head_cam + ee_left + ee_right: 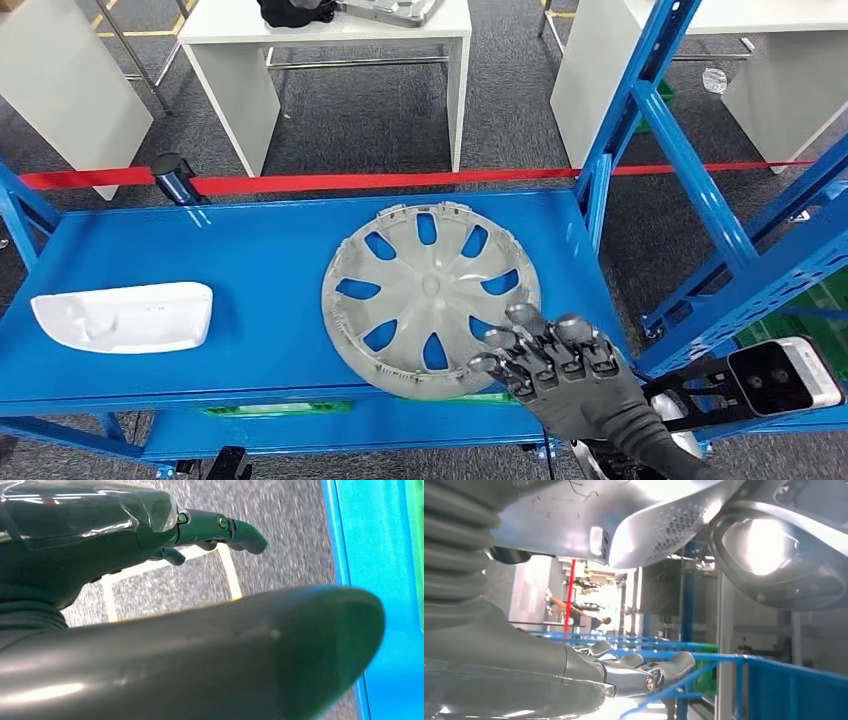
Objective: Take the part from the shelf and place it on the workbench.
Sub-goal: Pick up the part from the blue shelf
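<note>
The right hand (552, 362) rested released fingers (523, 318) on the hubcap's (425, 295) near right rim; the left hand's (150, 530) fingers held nothing.

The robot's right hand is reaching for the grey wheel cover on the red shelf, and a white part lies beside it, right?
Not quite: the shelf is blue, not red, as the head view shows. The rest holds: the right hand is at the grey wheel cover's near edge, and a white part lies beside it.

even, bright head view with soft shadows; right wrist view blown out by glare; left wrist view blurred.
</note>
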